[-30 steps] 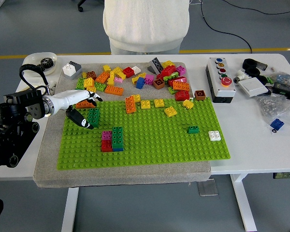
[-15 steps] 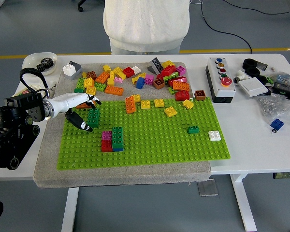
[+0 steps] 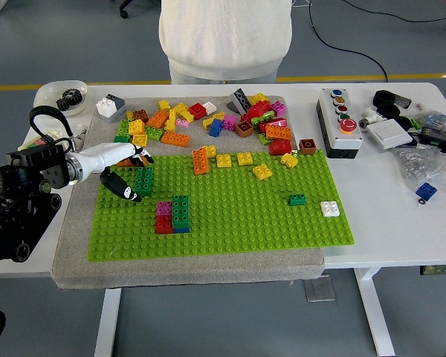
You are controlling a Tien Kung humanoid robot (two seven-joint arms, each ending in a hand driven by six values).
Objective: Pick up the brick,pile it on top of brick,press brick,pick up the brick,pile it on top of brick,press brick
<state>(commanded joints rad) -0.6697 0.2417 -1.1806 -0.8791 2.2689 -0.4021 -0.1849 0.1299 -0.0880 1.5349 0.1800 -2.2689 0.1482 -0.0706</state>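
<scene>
The left hand (image 3: 123,169) has barely moved. Its fingers are relaxed, holding nothing, beside the green brick (image 3: 143,181). Stacking seems partly done; more remains.

large green studded plastic baseplate (image 3: 230,216): glossy, bumpy | grey cloth-like mat (image 3: 74,245) beneath it: matt, rough | heap of bright plastic bricks (image 3: 208,123), upper centre: smooth, shiny | white table top (image 3: 386,223): smooth, matt | left hand's white shell (image 3: 108,158): glossy, hard
</scene>
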